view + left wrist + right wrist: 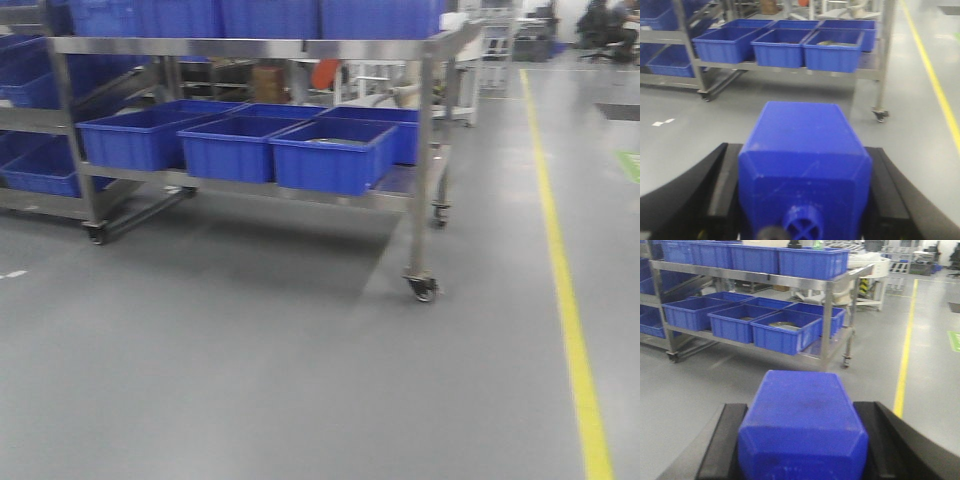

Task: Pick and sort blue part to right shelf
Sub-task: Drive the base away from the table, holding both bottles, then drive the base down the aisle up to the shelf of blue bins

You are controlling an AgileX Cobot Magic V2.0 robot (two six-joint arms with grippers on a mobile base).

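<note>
In the left wrist view my left gripper (802, 165) is shut on a deep-blue part (802, 145) with sloped shoulders; its round cap (802, 225) faces the camera. In the right wrist view my right gripper (800, 412) is shut on a similar blue block (802, 415), whose cap end is hidden. Black fingers (722, 175) (722, 435) press each block's sides. The stainless-steel shelf rack (250, 47) with open-top blue bins (330, 150) stands ahead across the grey floor. It also shows in the left wrist view (790, 70) and the right wrist view (790, 282). Neither gripper shows in the front view.
A second rack with blue bins (40, 170) stands at the left. The rack's caster wheels (422, 288) rest on the floor. A yellow floor line (570, 300) runs along the right. White racks and seated people (605, 25) are far back right.
</note>
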